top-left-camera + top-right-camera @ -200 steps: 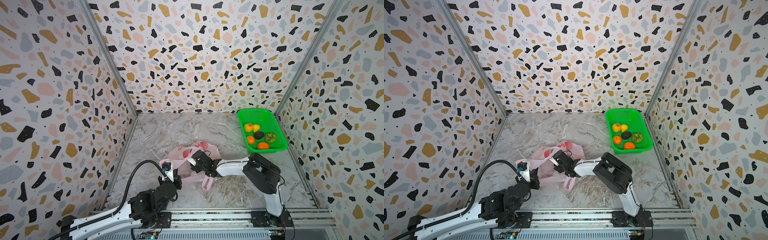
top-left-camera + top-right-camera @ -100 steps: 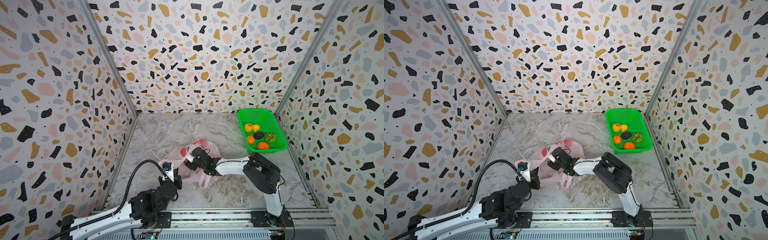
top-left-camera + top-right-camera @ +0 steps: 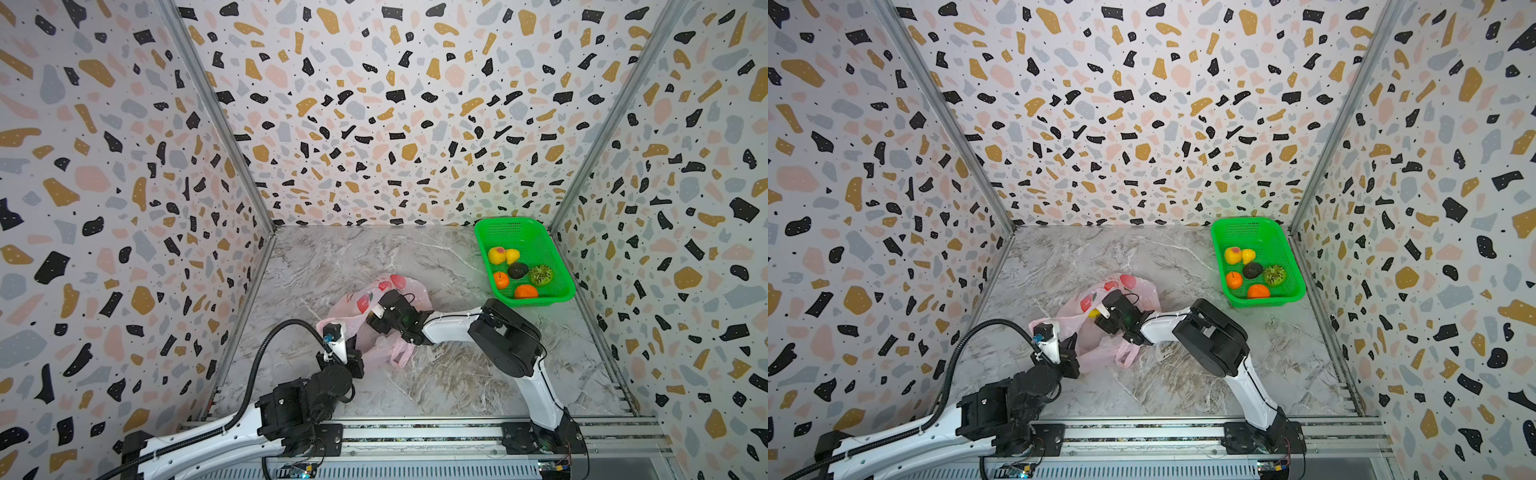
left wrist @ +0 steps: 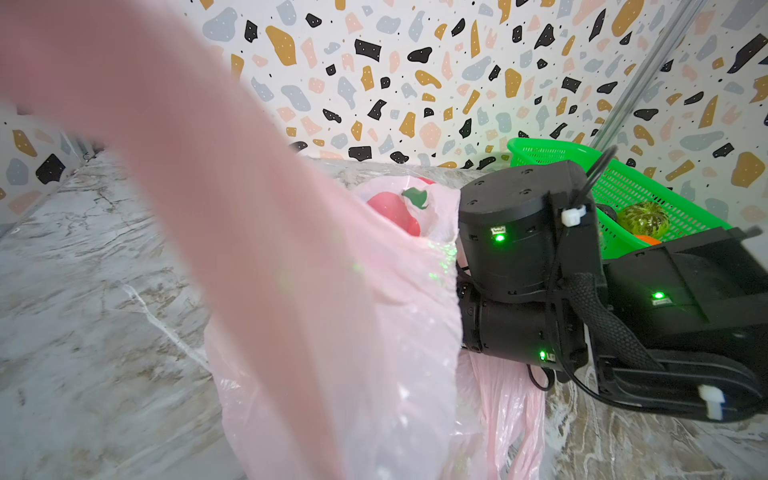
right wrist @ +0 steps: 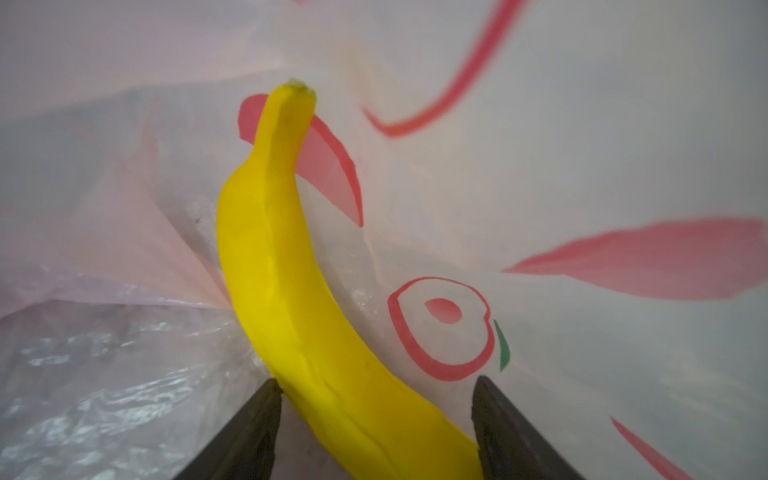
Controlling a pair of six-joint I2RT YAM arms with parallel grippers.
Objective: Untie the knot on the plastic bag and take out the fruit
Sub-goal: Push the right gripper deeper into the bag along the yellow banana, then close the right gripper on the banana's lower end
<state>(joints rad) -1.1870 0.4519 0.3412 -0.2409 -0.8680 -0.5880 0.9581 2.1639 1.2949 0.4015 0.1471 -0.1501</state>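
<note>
Over on the left, the left gripper (image 3: 1070,344) is sitting low over the marble tabletop (image 3: 436,386), jaws pinched tight on the near-left edge of the plastic bag (image 3: 419,291). On its wrist camera a blurred pink band of that plastic (image 4: 249,249) is sweeping right across the lens, so the fingers themselves are hiding behind it.

Moving to the middle, the bag is lying crumpled on the table with its mouth gaping toward the arms. Red fruit prints are showing on its far side, and one loop handle (image 3: 401,353) is trailing flat on the marble at its near side.

The right gripper (image 3: 374,321) is reaching in from the right and poking into that mouth. Inside, its jaws are standing wide apart, one on each side of the banana (image 5: 291,291). The banana is lying inside the bag, stem end pointing deeper in. A sliver of yellow (image 3: 1094,312) is peeking out at the gripper's tip in a top view.

Far right, the green basket (image 3: 540,300) is sitting by the right wall, well apart from the bag. It is holding two peaches (image 3: 496,254), an avocado (image 3: 518,270), a bumpy green fruit and two tangerines (image 3: 501,280).
</note>
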